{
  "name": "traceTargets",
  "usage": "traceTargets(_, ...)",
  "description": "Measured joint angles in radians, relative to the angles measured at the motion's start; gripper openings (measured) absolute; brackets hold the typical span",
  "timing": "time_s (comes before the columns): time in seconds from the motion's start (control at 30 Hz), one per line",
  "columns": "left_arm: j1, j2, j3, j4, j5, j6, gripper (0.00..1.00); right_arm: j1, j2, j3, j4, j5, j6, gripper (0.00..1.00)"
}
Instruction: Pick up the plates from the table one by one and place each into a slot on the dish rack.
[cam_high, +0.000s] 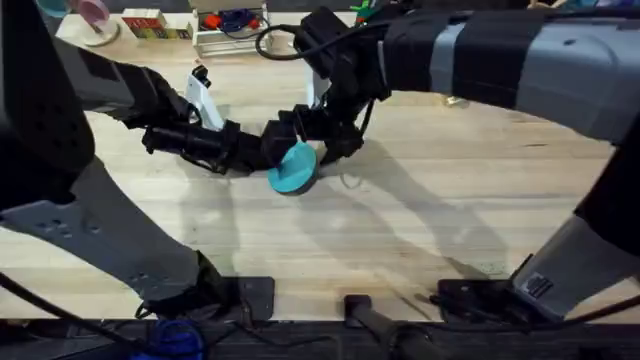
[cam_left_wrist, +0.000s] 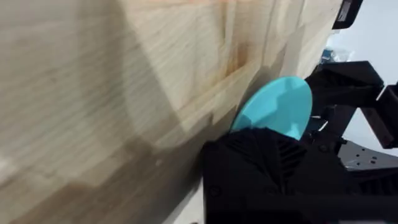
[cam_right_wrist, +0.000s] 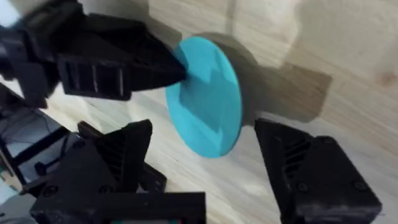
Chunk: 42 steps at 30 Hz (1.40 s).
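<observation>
The table (cam_high: 420, 200) is a pale butcher-block top with plank seams running across it, and at its far edge stand a white wire-frame stand (cam_high: 232, 32) and some coloured blocks (cam_high: 150, 24). Near the middle of the wood the two arms meet over a single teal plate (cam_high: 293, 168). The left gripper (cam_high: 272, 150) reaches in from the left and is clamped on the plate's rim, holding it tilted on edge with its lower rim close to the wood (whether it actually touches the wood cannot be told). In the left wrist view the plate (cam_left_wrist: 277, 106) sticks out beyond the black fingers (cam_left_wrist: 261, 155), its face turned up, away from the tabletop. The right gripper (cam_high: 322, 132) comes down from the far side, just beyond and above the plate. In the right wrist view its two fingers (cam_right_wrist: 311, 165) stand wide apart, one on either side of the plate (cam_right_wrist: 205, 99) and clear of it, while the left gripper (cam_right_wrist: 140, 65) pinches the rim from the opposite side.
</observation>
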Motion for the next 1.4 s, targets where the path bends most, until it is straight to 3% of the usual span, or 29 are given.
traceTargets(1.4,0.000,0.000,0.000,0.000,0.000,0.000,0.041,0.016,0.053,0.000,0.075,0.059,0.090,0.988)
